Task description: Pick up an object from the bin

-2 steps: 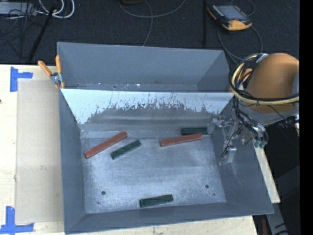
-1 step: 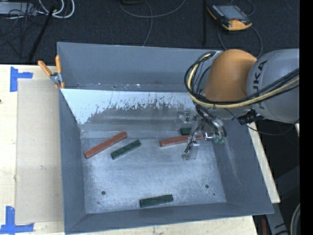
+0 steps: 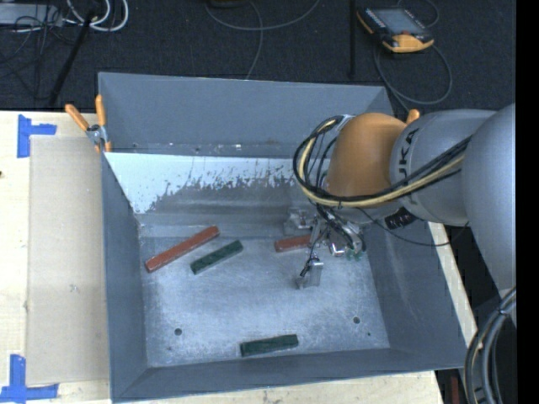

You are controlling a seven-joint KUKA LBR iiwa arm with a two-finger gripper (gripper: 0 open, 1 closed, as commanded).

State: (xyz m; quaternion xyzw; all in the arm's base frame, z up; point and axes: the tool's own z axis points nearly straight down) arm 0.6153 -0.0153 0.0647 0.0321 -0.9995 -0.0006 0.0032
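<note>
My gripper (image 3: 309, 274) hangs low over the bin floor, right of the middle, under the orange wrist cover. A short red-brown block (image 3: 291, 243) lies just up and left of it, its right end hidden behind the gripper's body. Nothing shows as held. Further left, a dark green bar (image 3: 216, 257) lies at a slant on the floor.
A long red-brown bar (image 3: 181, 249) lies slanted at the left, beside the green one. Another dark green bar (image 3: 269, 345) rests near the front wall. The arm and its cables cover the bin's right rear corner.
</note>
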